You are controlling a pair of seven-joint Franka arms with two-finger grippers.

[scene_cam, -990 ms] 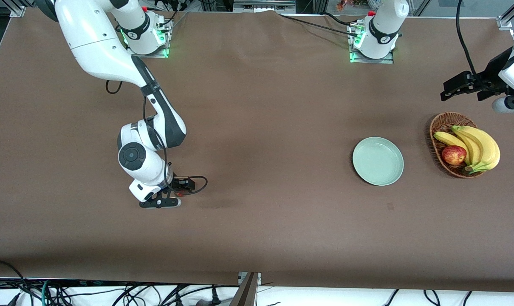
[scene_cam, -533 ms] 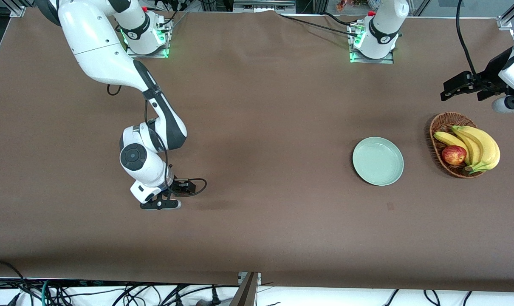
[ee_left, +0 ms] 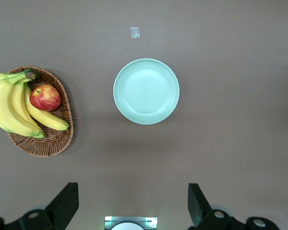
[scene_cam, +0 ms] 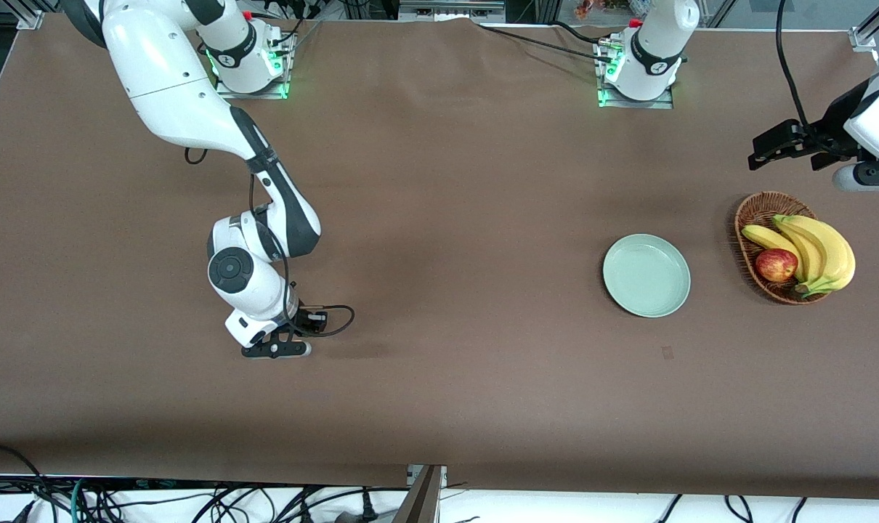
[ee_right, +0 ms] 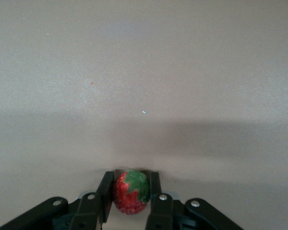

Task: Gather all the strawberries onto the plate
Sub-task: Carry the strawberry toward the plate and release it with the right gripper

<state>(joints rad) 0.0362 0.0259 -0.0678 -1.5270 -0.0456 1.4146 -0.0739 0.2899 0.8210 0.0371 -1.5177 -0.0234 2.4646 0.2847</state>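
Strawberry [ee_right: 130, 197], red, green-capped

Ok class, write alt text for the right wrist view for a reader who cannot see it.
The right gripper is shut on a red strawberry with a green leafy cap, low over the brown table. No other object shows.

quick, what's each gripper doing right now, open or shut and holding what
Left gripper: open, holding nothing, up above the table near the basket.
Right gripper: shut on a strawberry, down at the table toward the right arm's end.
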